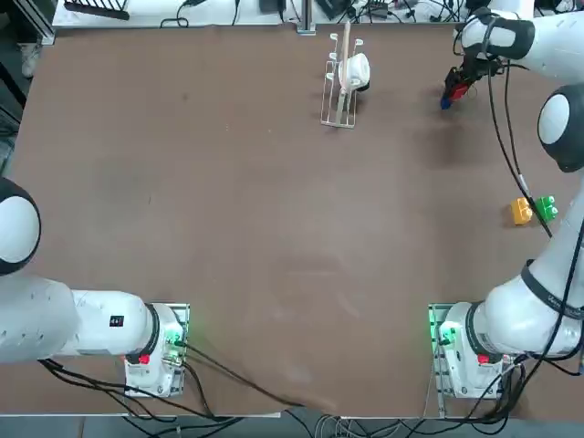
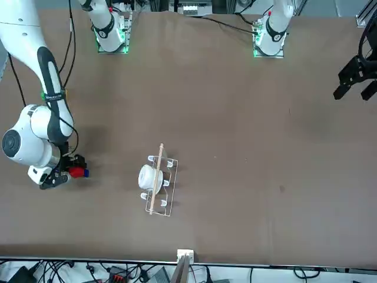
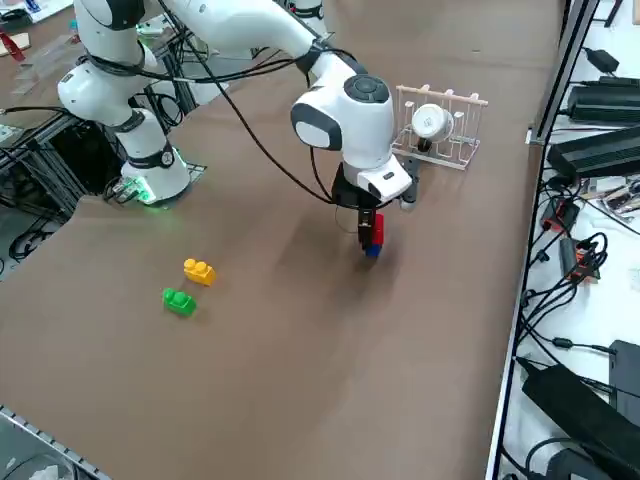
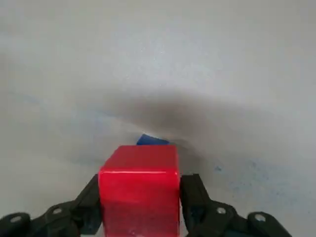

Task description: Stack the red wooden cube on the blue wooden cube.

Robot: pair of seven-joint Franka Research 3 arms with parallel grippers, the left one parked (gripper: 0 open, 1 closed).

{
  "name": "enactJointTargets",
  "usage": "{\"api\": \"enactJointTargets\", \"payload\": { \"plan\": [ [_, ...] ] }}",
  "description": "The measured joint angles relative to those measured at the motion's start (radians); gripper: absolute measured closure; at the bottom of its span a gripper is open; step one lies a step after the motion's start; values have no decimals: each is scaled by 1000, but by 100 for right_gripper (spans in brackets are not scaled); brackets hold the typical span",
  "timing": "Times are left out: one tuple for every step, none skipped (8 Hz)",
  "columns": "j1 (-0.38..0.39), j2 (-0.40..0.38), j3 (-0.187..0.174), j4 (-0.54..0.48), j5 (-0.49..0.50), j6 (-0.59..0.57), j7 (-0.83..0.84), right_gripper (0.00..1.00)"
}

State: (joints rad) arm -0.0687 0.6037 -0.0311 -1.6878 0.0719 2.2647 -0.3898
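My right gripper [image 3: 368, 222] is at the far right part of the table, shut on the red wooden cube [image 3: 374, 229]. In the right wrist view its fingertips [image 4: 195, 195] press both sides of the red wooden cube [image 4: 139, 190]. The blue wooden cube [image 3: 372, 250] sits on the table directly under the red one, and the two appear to touch. Only a sliver of the blue wooden cube [image 4: 152, 140] peeks out behind the red block in the wrist view. From overhead, the red wooden cube [image 1: 459, 88] mostly covers the blue wooden cube [image 1: 446, 103].
A wire rack [image 1: 339, 87] holding a white cup [image 1: 354, 70] stands to the left of the cubes near the far edge. A yellow studded block [image 1: 520, 212] and a green studded block [image 1: 547, 207] lie nearer the right arm's base.
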Motion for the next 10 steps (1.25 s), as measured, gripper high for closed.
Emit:
{"api": "enactJointTargets", "payload": {
  "plan": [
    [0, 0, 0, 0, 0, 0, 0, 12],
    [0, 0, 0, 0, 0, 1, 0, 4],
    [0, 0, 0, 0, 0, 1, 0, 3],
    [0, 0, 0, 0, 0, 1, 0, 1],
    [0, 0, 0, 1, 0, 2, 0, 0],
    [0, 0, 0, 3, 0, 3, 0, 0],
    [1, -2, 0, 9, 0, 5, 0, 0],
    [2, -14, 0, 15, 0, 5, 0, 0],
    [4, -38, 1, 20, 0, -2, 0, 0],
    [5, -73, 2, 24, 0, -27, 0, 0]
  ]
}}
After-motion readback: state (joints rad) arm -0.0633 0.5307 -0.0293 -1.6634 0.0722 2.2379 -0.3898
